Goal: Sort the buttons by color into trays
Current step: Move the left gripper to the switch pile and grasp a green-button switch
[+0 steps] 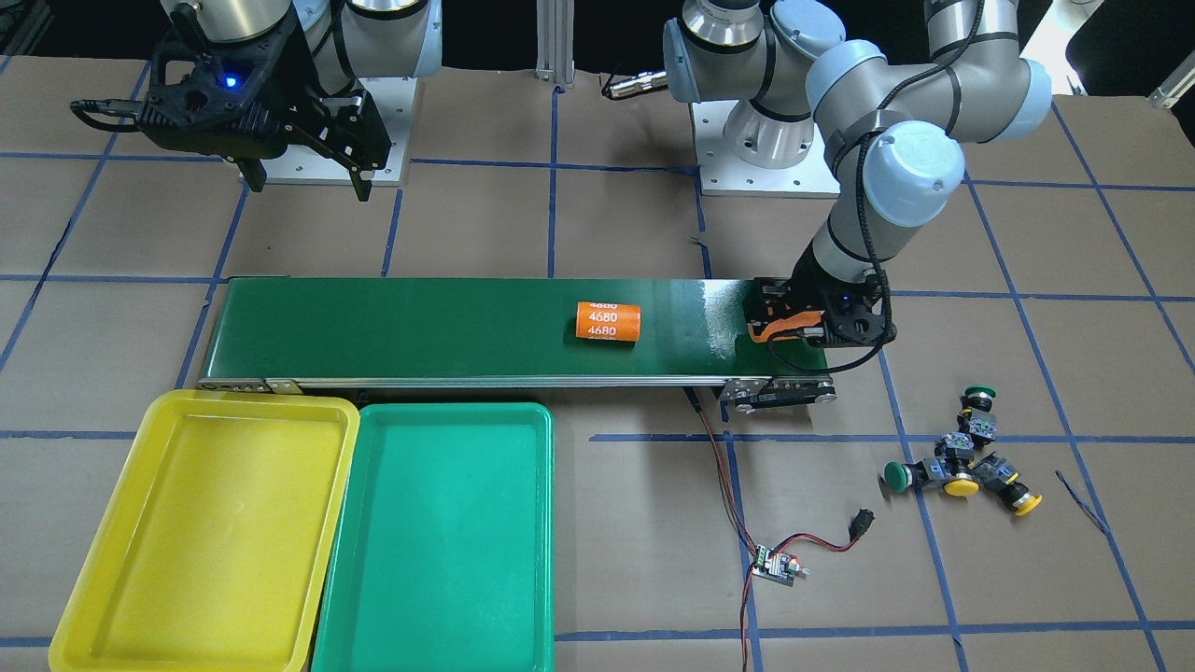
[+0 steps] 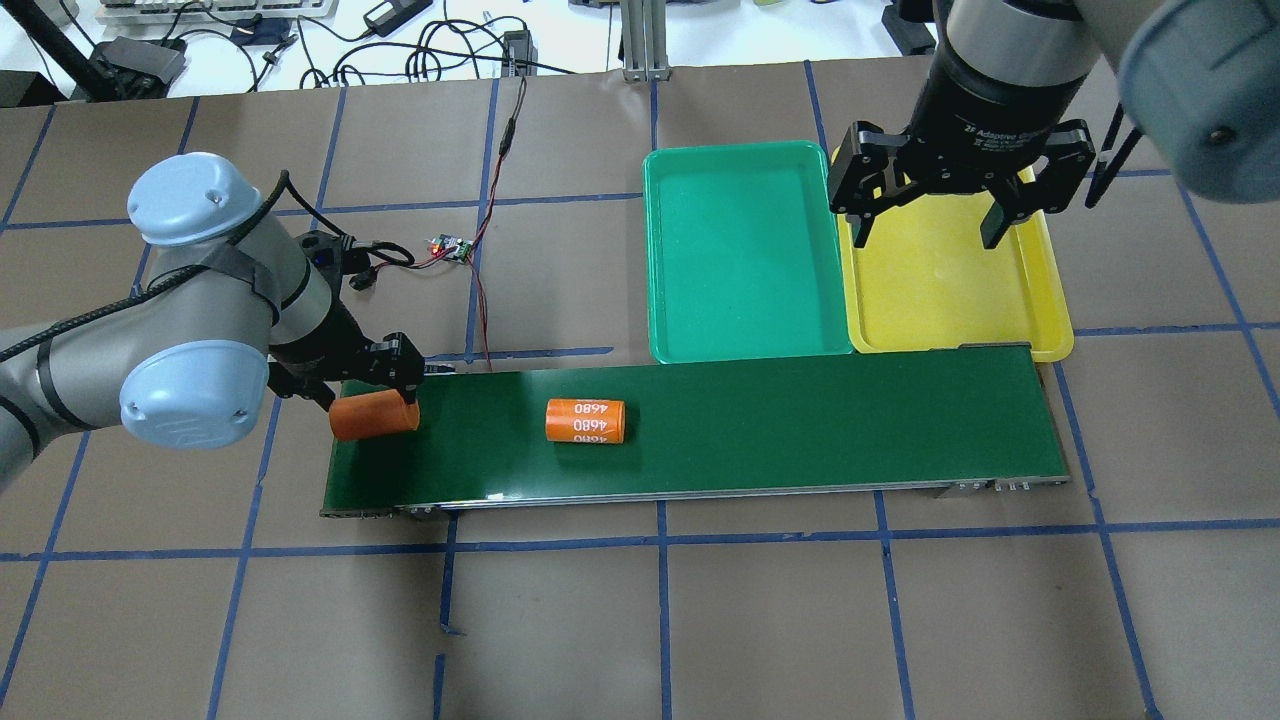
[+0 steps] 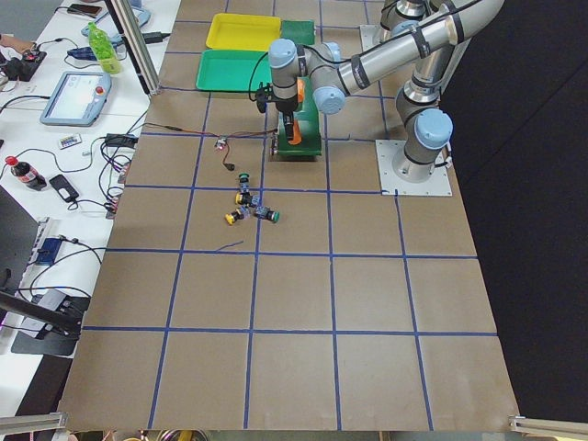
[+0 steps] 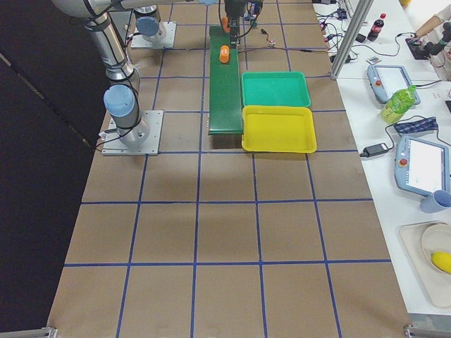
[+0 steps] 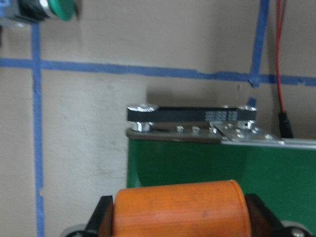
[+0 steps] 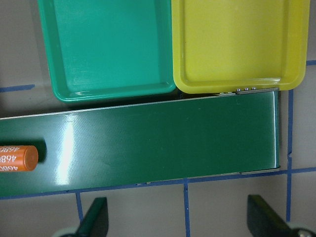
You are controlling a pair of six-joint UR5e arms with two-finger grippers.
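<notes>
On the belt (image 2: 800, 420) lies one loose cylinder (image 2: 585, 421) — left gripper (image 2: 362, 396) clamps second cylinder (image 2: 376, 416).

Left gripper (image 2: 362, 392): down at the belt's left end, fingers clamped on an orange cylinder (image 2: 375, 416).
Conveyor belt (image 2: 800, 425): long and dark green, running across the table.
Second cylinder (image 2: 585, 421): orange, marked 4680, lying on the belt apart from the held one.
Trays: green tray (image 2: 740, 250) and yellow tray (image 2: 945, 295) side by side, just beyond the belt's far edge.
Right gripper (image 2: 930, 215): jaws spread wide, hanging over the belt.
Circuit board (image 2: 452, 248): small, past the belt's left part, with red-black wires attached.
</notes>
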